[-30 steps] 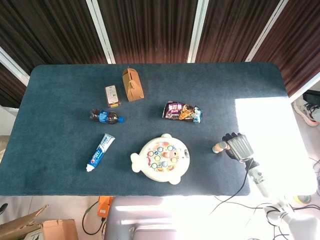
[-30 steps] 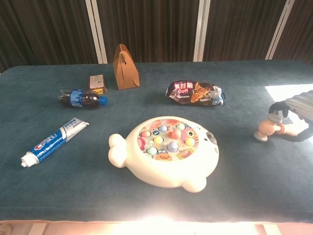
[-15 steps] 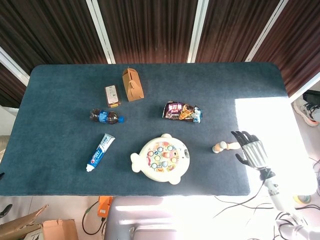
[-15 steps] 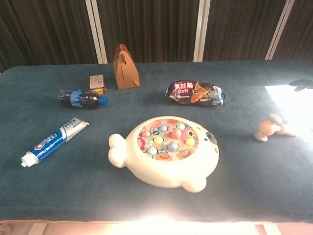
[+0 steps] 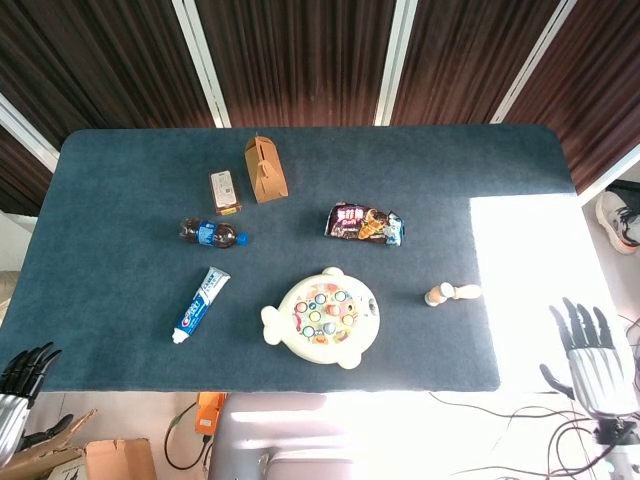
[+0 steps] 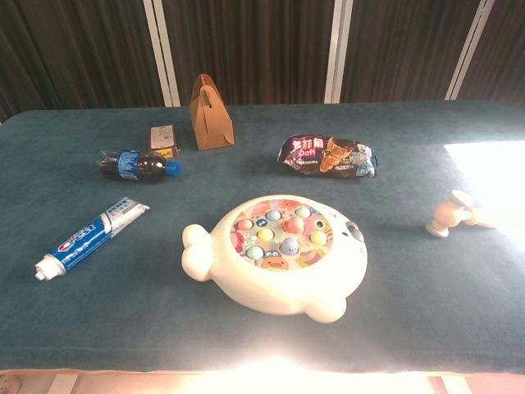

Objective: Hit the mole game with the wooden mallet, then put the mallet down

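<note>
The wooden mallet (image 5: pixel 451 294) (image 6: pixel 456 213) lies on its side on the blue tabletop, right of the mole game, its handle reaching into the bright sunlit patch. The mole game (image 5: pixel 323 316) (image 6: pixel 282 250) is a cream whale-shaped toy with coloured pegs, near the table's front middle. My right hand (image 5: pixel 592 357) hangs past the table's right front corner, fingers spread, holding nothing. My left hand (image 5: pixel 20 392) shows at the lower left, off the table, fingers apart and empty. Neither hand appears in the chest view.
A toothpaste tube (image 5: pixel 201 304) and a cola bottle (image 5: pixel 212 234) lie left of the game. A small box (image 5: pixel 225 191) and a brown paper carton (image 5: pixel 264 169) stand further back. A snack bag (image 5: pixel 364 223) lies behind the game. Cables run on the floor at right.
My right hand let go of the mallet and drew back off the table to the lower right. The mallet stays lying where it was set. My left hand came into view.
</note>
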Action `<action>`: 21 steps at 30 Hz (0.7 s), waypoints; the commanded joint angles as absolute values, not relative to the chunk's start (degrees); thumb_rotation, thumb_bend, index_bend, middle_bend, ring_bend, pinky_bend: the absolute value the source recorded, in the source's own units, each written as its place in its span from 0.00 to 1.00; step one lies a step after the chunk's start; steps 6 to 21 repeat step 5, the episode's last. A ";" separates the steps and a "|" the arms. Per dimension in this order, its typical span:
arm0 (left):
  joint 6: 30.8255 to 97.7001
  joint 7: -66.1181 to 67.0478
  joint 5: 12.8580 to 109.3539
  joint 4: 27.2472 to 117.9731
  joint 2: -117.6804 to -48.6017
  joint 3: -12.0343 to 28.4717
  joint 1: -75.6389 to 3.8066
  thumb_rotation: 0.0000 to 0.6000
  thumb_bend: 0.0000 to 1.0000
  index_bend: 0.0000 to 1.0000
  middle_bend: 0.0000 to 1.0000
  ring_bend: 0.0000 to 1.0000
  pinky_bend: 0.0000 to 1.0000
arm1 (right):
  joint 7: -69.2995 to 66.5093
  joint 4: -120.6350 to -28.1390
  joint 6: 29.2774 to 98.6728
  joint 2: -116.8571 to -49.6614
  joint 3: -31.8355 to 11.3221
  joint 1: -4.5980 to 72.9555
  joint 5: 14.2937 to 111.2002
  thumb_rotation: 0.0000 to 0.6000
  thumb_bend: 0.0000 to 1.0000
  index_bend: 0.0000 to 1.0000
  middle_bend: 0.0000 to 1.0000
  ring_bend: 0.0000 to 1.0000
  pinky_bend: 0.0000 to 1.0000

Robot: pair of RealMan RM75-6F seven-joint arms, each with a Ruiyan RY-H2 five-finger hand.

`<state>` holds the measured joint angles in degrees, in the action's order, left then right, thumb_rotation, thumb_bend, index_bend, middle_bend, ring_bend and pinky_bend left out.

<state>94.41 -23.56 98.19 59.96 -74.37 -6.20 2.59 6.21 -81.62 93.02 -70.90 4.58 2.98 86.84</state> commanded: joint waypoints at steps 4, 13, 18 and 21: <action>93.17 -21.46 98.03 61.68 -73.83 -6.96 2.27 1.00 0.18 0.00 0.00 0.00 0.07 | 6.42 -82.50 92.86 -69.77 4.41 1.86 87.71 1.00 0.16 0.00 0.00 0.00 0.00; 93.10 -21.53 98.10 61.76 -73.81 -7.07 2.24 1.00 0.18 0.00 0.00 0.00 0.07 | 6.28 -82.39 92.76 -69.74 4.34 1.79 87.83 1.00 0.16 0.00 0.00 0.00 0.00; 93.10 -21.53 98.10 61.76 -73.81 -7.07 2.24 1.00 0.18 0.00 0.00 0.00 0.07 | 6.28 -82.39 92.76 -69.74 4.34 1.79 87.83 1.00 0.16 0.00 0.00 0.00 0.00; 93.10 -21.53 98.10 61.76 -73.81 -7.07 2.24 1.00 0.18 0.00 0.00 0.00 0.07 | 6.28 -82.39 92.76 -69.74 4.34 1.79 87.83 1.00 0.16 0.00 0.00 0.00 0.00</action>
